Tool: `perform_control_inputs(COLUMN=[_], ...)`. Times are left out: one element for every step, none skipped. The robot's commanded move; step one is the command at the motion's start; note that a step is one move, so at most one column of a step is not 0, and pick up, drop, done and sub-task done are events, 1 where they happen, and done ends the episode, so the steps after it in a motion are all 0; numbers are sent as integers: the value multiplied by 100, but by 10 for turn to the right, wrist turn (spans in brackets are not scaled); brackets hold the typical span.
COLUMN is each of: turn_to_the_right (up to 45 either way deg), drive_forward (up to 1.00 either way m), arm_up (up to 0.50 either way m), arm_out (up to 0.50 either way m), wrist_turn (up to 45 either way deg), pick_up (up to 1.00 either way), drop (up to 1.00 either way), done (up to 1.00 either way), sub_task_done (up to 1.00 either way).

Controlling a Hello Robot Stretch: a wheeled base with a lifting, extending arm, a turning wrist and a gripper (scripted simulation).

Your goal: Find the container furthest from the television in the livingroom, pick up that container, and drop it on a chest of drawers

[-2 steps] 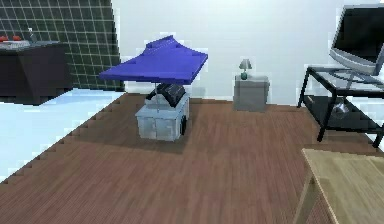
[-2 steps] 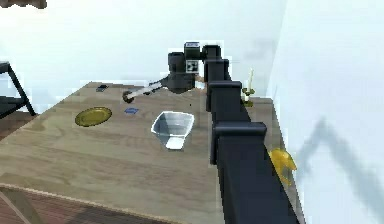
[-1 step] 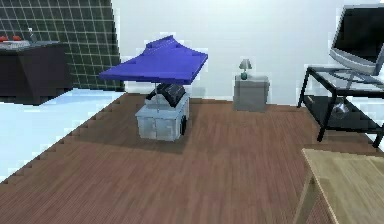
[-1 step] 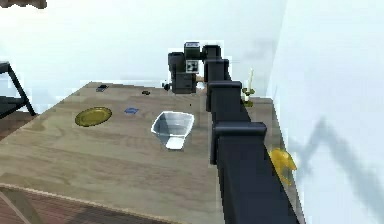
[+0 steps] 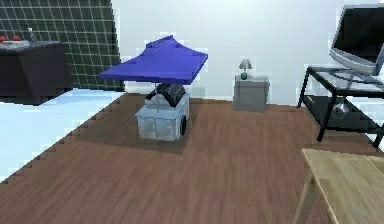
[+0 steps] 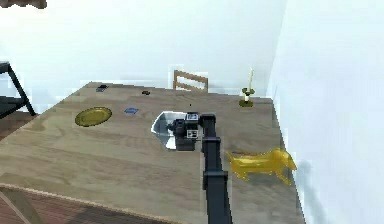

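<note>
In the forward view, one television (image 5: 362, 38) sits on one black stand (image 5: 345, 100) at the right edge, turned to face the room. One small grey cabinet (image 5: 251, 93) stands against the far wall and carries one lamp (image 5: 246, 68); it may serve as the chest of drawers. One grey box (image 5: 160, 122) stands mid-floor under one blue canopy (image 5: 155, 62). A corner of one wooden table (image 5: 350, 185) juts in at the lower right.

In the arm side view, the arm (image 6: 214, 170) crosses the table's near edge toward its middle. That puts the gripper (image 6: 178, 132) at one grey container (image 6: 163, 122), likely the task's thing, which rests on the tabletop. Because the container lies on the surface at the fingers, I cannot tell whether the gripper holds anything.

- One yellow dish (image 6: 93, 116) lies toward the left edge.
- Two small bits (image 6: 131, 111) lie nearer the far edge.
- One candlestick (image 6: 247, 97) stands at the far right corner.
- One yellow dog figure (image 6: 262, 165) lies by the right edge.
- One chair (image 6: 190, 80) is tucked in at the far edge.
</note>
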Motion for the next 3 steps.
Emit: perform_control_inputs(turn_to_the_right=[0, 0, 0], drive_forward=[0, 0, 0], arm_up=[0, 10, 10], arm_out=[0, 0, 0], wrist_turn=[0, 0, 0], pick_up=[100, 0, 0], drop=[0, 0, 0], done=[0, 0, 0], sub_task_done=[0, 0, 0])
